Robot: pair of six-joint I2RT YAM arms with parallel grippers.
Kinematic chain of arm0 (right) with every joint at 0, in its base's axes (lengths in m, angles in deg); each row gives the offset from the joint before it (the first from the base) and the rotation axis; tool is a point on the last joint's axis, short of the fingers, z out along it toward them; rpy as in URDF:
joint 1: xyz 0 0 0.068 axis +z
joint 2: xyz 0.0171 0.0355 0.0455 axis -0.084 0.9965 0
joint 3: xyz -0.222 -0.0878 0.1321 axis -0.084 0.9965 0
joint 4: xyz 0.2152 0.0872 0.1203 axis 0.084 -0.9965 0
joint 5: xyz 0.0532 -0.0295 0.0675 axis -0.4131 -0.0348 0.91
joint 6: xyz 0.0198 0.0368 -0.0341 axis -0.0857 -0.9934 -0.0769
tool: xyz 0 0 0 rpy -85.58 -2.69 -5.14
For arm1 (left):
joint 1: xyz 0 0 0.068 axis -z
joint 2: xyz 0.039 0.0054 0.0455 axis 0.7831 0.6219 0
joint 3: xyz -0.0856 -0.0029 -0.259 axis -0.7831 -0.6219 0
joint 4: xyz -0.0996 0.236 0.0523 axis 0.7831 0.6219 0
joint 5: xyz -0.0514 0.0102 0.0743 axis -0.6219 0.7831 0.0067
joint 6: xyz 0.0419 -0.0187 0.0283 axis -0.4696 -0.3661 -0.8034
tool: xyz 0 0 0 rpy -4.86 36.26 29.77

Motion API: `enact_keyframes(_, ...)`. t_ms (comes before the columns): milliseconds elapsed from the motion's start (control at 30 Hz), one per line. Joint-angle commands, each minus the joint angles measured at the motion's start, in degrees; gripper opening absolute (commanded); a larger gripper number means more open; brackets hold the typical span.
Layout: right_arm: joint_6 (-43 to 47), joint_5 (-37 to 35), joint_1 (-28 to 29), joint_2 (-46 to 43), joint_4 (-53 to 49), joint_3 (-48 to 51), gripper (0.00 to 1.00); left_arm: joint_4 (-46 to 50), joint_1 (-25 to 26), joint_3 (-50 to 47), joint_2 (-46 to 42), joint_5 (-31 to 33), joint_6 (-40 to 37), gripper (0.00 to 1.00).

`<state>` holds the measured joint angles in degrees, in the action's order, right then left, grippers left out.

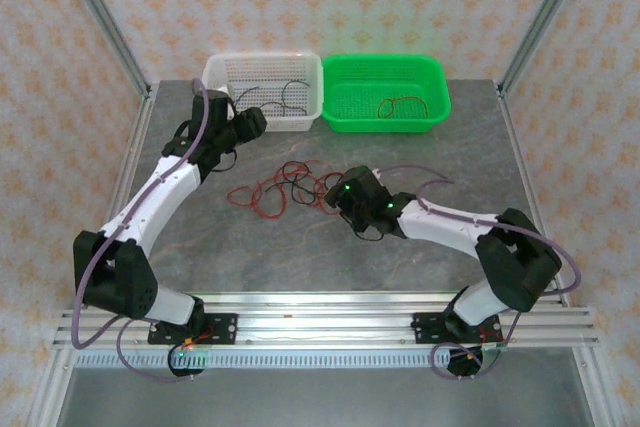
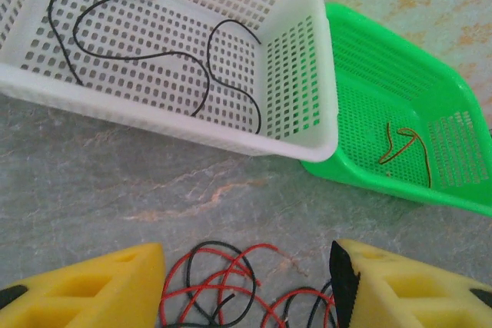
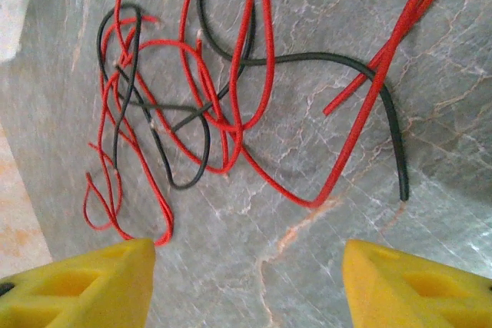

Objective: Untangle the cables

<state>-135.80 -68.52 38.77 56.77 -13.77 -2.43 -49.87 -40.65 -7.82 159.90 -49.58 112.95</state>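
The cables (image 1: 278, 187) lie as a loose tangle of thin red and black strands on the grey table between the two arms. My left gripper (image 1: 250, 120) hangs above the tangle's far left side, close to the white basket. In the left wrist view its jaws (image 2: 247, 266) are open, and red and black loops (image 2: 219, 282) lie on the table between the yellow fingers (image 2: 100, 289). My right gripper (image 1: 338, 195) sits at the tangle's right edge. It is open (image 3: 247, 255) over bare table, with the strands (image 3: 223, 105) just ahead of its fingertips.
A white basket (image 1: 312, 107) at the back holds black strands (image 2: 154, 55). A green basket (image 1: 436, 97) beside it holds a red-orange strand (image 2: 401, 147). Bare table stretches in front of the tangle and to the right.
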Motion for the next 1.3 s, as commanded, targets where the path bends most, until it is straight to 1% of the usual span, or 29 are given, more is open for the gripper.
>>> enact_keyframes(0, -7.99, -3.85, 0.73, 1.83, 2.84, 1.32, 0.62, -2.73, 0.69, -1.89, -4.45, 0.82, 0.86, 0.6)
enact_keyframes(233, -9.24, -7.15, 0.97, 5.44, 2.96, -0.38, 0.6, -2.83, 1.06, -5.27, -8.4, 1.46, 0.94, 0.6)
enact_keyframes(400, -9.6, -9.54, 0.97, 7.73, 2.81, -1.09, 0.53, -3.36, 1.72, -8.18, -10.24, 1.52, 0.85, 0.6)
enact_keyframes(500, -9.32, -10.51, 0.85, 8.86, 3.44, -1.59, 0.46, -3.19, 1.91, -9.49, -11.13, 1.82, 0.78, 0.6)
enact_keyframes(567, -8.76, -10.91, 0.88, 9.65, 3.41, -2.37, 0.4, -3.01, 1.94, -9.84, -11.65, 2.35, 0.56, 0.6)
enact_keyframes(667, -8.11, -11.38, 0.8, 10.72, 2.98, -3.64, 0.19, -2.53, 2.01, -9.85, -12.27, 2.97, 0.33, 0.6)
enact_keyframes(733, -7.9, -11.64, 0.72, 11.04, 2.94, -4.04, 0.0, -2.4, 2.05, -9.78, -12.42, 3.11, 0.24, 0.6)
enact_keyframes(833, -6.31, -12.27, 0.71, 10.37, 2.37, -4.8, 0.0, -2.14, 2.28, -9.98, -12.82, 3.28, 0.24, 0.6)
enact_keyframes(967, 1.03, -14.82, 0.79, 6.55, -0.79, -7.76, 0.0, -1.85, 3.19, -11.51, -13.78, 3.57, 0.28, 0.6)
enact_keyframes(1033, 7.97, -15.91, 0.87, 3.2, -1.54, -9.39, 0.0, -2.2, 4.13, -13.07, -14.6, 3.81, 0.84, 0.59)
enact_keyframes(1167, 22.81, -15.54, 0.83, -3.88, -2.61, -11.67, 0.0, -3.99, 7.15, -16.04, -15.71, 3.65, 2.35, 0.59)
enact_keyframes(1267, 34.26, -13.14, 0.87, -9.3, -1.66, -11.73, 0.0, -6.76, 11.3, -18.1, -16.47, 4.02, 2.59, 0.59)
